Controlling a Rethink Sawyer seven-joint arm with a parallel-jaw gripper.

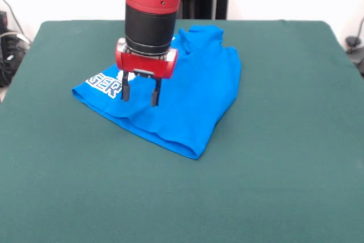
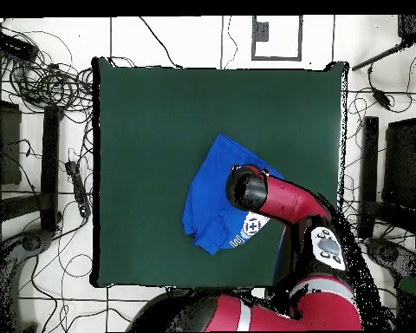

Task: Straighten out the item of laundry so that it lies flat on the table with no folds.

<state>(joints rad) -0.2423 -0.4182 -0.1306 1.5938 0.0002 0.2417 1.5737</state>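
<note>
The bright blue T-shirt [image 1: 187,92] lies folded over on the dark green table [image 1: 273,186], left of centre in the front view, with white block letters showing at its left edge. It also shows in the overhead view [image 2: 207,195], folded, with some print by the arm. My gripper [image 1: 140,96] hangs just above the shirt's left part, fingers apart and pointing down, holding nothing. In the overhead view the arm covers the gripper.
The table [image 2: 159,121] extends well beyond the shirt on all sides except the back in the front view. Cables and equipment lie on the floor around the table [image 2: 38,78]. The robot's red arm [image 2: 281,204] reaches in from the bottom of the overhead view.
</note>
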